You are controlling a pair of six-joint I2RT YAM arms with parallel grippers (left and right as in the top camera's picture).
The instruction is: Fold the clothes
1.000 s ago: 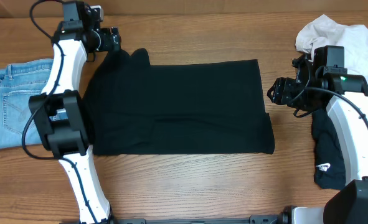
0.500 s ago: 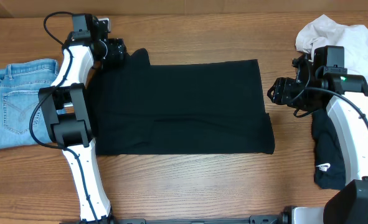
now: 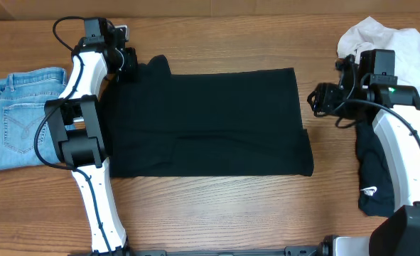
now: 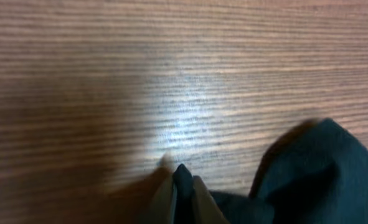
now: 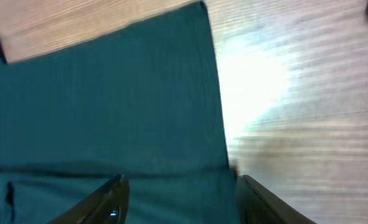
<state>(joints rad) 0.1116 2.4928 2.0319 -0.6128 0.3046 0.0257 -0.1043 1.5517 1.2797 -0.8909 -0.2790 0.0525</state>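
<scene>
Left gripper pinches the black top at a corner; right gripper hangs wide beside its edge.

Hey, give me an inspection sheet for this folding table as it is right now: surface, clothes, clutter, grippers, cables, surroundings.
Surface: wooden table, bare wood around the clothes.
Job's things: black top spread flat in the middle; jeans at the left edge; white shirt bunched at the far right; black logo garment partly under the right arm.
Clutter: nothing seen.
Grippers: left gripper shut, pinching the black top's far left corner; right gripper open, fingers apart over the top's right edge, not gripping.
Cables: black cable loops off the left arm; second cable runs along the right arm.
Surroundings: nothing seen.
</scene>
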